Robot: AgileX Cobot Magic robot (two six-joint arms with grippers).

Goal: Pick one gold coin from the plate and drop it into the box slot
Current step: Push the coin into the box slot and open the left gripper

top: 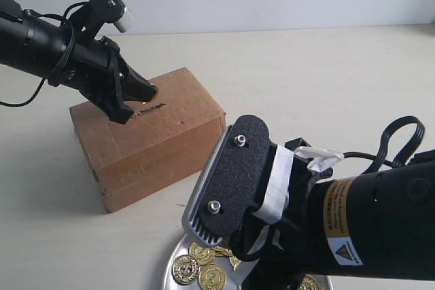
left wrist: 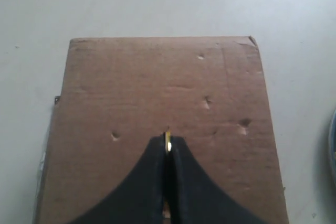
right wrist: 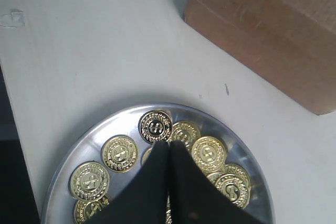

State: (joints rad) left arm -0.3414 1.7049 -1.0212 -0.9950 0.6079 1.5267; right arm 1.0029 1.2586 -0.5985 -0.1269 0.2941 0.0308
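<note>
A: Left wrist view first, and the left gripper [left wrist: 168, 144] has its two black fingers pressed tight together, with the thin edge of a gold coin [left wrist: 167, 141] pinched upright between the tips

B: So it's clamped on that coin. And where is it over the box [left wrist: 157, 82]?

A: Right above the brown top face, roughly mid-width, with a few small dents in the cardboard around it. From this angle the fingers cover whatever lies under them.

B: The exterior view helps there. The left gripper [top: 145, 94] angles down onto the box [top: 160, 137], and the slot [top: 152, 108] shows as a short dark slit just beside the tips. Whether the coin touches the cardboard, I cannot tell.

A: Now the other arm. In the right wrist view the right gripper [right wrist: 169, 149] is fully closed, fingers meeting in a point, and nothing shows between them.

B: It hangs over the plate [right wrist: 107, 124], tips above the pile of coins [right wrist: 156, 126]. They're gold, stamped faces up, and some overlap.

A: The plate [top: 165, 268] sits at the near edge of the pale table [top: 306, 79], close to the box corner but not touching it, with the right arm's bulk covering much of it
</note>
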